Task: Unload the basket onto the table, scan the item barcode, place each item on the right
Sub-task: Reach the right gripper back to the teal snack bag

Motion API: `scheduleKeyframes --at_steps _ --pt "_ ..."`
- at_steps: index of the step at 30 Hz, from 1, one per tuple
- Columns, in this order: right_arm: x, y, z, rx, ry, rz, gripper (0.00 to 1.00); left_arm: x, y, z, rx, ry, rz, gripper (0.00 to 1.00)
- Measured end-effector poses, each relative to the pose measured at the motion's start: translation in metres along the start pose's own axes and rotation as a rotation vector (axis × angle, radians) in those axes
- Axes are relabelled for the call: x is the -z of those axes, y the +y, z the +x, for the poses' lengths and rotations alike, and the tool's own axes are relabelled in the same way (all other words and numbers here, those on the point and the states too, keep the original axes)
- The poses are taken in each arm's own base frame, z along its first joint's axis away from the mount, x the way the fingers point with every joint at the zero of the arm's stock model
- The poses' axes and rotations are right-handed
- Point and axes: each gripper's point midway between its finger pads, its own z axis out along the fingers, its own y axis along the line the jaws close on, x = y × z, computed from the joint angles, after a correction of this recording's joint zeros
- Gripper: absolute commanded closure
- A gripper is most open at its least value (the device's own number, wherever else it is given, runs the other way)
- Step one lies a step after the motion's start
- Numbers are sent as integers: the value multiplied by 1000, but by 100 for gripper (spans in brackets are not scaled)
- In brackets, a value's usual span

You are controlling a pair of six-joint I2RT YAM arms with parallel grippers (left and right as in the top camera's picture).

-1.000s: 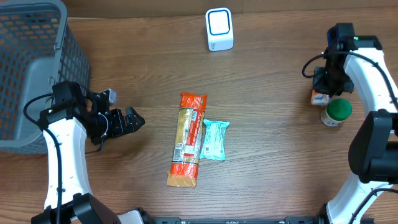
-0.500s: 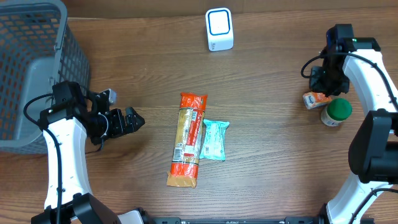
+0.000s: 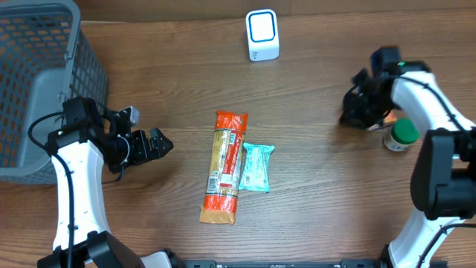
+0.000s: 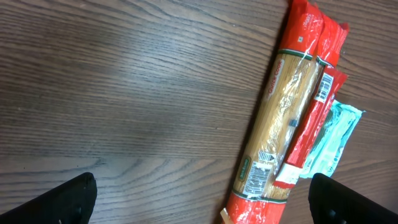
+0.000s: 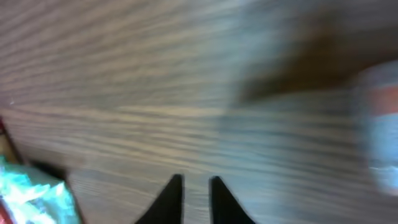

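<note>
The left gripper (image 3: 164, 141) has its jaws spread wide and empty. Ahead of them the spaghetti packet (image 3: 224, 167) and teal packet (image 3: 256, 167) lie touching on the tabletop (image 3: 320, 193). The right gripper (image 3: 355, 112) holds its jaws nearly together, with a thin, empty gap between them. A blurred orange-and-white item (image 5: 379, 118) sits off to their side.

Shop checkout setting, barcode scanner (image 3: 262, 35), shopping basket (image 3: 83, 71)

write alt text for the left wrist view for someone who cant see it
A long red and clear spaghetti packet lies diagonally on a wooden table, with a smaller teal packet against its right edge. The left gripper shows its two black fingertips in the bottom corners, wide open with nothing between them.
</note>
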Motion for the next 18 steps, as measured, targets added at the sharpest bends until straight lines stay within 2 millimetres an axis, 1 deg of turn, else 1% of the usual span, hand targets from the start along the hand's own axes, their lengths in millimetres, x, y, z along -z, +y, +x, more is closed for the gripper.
scheduleKeyframes --at_steps 2,3,7,10,11,12,14,18 --pt "-15 15 8 35 12 -46 48 0 0 0 0 0 0 1" --pt "-24 24 14 59 24 -70 42 0 0 0 0 0 0 0" --pt "-51 54 41 141 77 -132 27 0 0 0 0 0 0 0" --pt "-59 83 54 228 81 -182 21 0 0 0 0 0 0 0" --pt "-63 94 62 258 92 -197 18 0 0 0 0 0 0 0" --pt "-64 97 65 270 96 -199 16 0 0 0 0 0 0 0" --pt "-69 112 78 312 119 -214 15 0 0 0 0 0 0 0" --pt "-76 130 98 359 157 -216 14 0 0 0 0 0 0 0"
